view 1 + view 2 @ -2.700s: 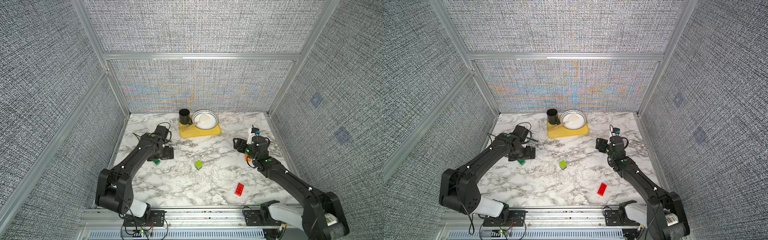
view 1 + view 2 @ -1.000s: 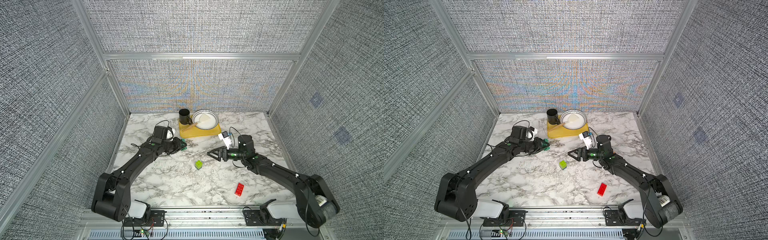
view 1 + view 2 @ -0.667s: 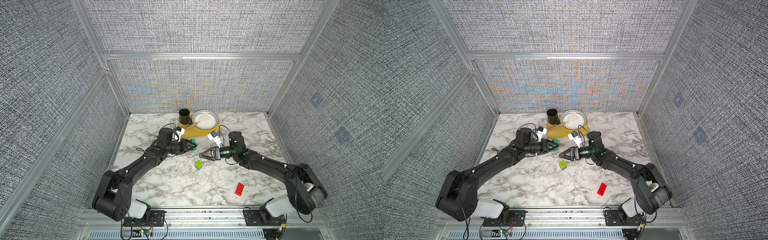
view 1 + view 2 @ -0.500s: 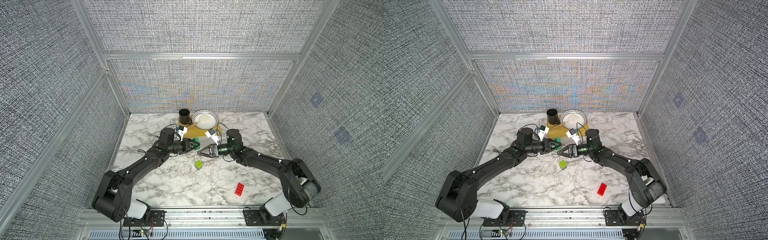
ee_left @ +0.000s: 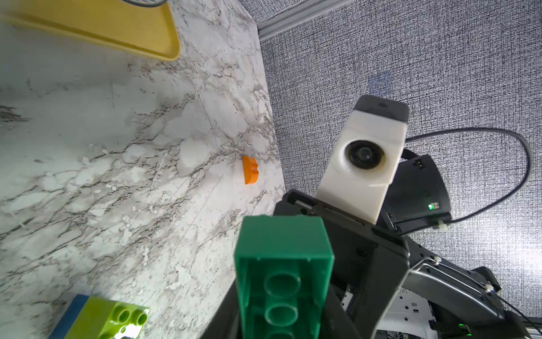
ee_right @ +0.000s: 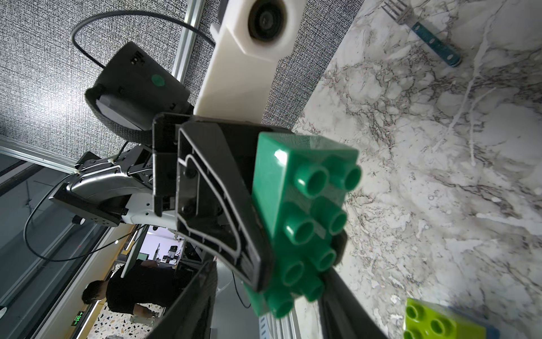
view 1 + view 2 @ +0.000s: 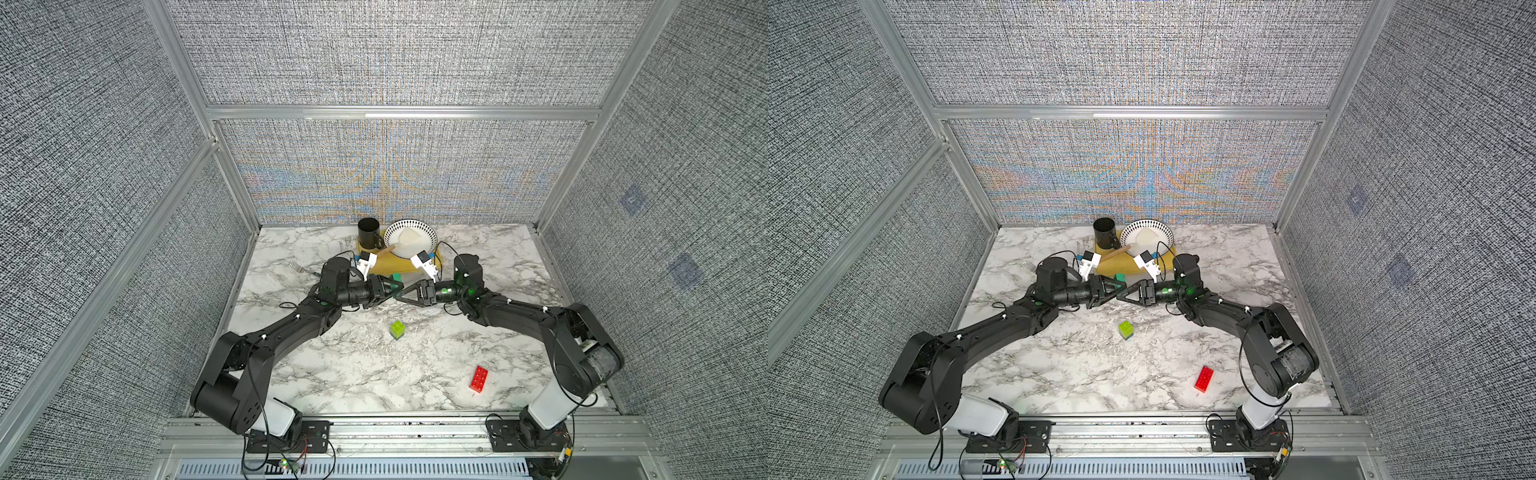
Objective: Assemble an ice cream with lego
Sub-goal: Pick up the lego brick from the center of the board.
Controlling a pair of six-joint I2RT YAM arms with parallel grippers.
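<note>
- Swung in from the counter's (image 7: 332, 374) left and right edges since the first frames: left gripper (image 7: 399, 286) and right gripper (image 7: 398, 296), now tip to tip at mid-counter, just in front of the tray's (image 7: 1113, 266) front edge.
- Left gripper: narrow, clamped on one dark green brick (image 6: 308, 205), held off the counter.
- Right gripper: fingers either side of that brick's free end; pinching or merely flanking, cannot tell.
- Brick count: one dark green, one red brick (image 7: 478, 378) flat near the front edge toward the right corner, one orange brick (image 5: 250, 173) by the right edge, one lime-green and blue stack (image 7: 397, 329) at the centre.
- Dark green brick up close: glossy, two rows of round studs, hollow underside with tubes.
- Built so far: only that stack, lime-green above blue.
- Also one mug (image 7: 369, 232) and one bowl (image 7: 430, 232), both on the tray at the back edge; one fork (image 6: 434, 42) toward the left edge.
- Orange brick hidden in both top views; one lime-green brick or two in the stack, too small to tell.
</note>
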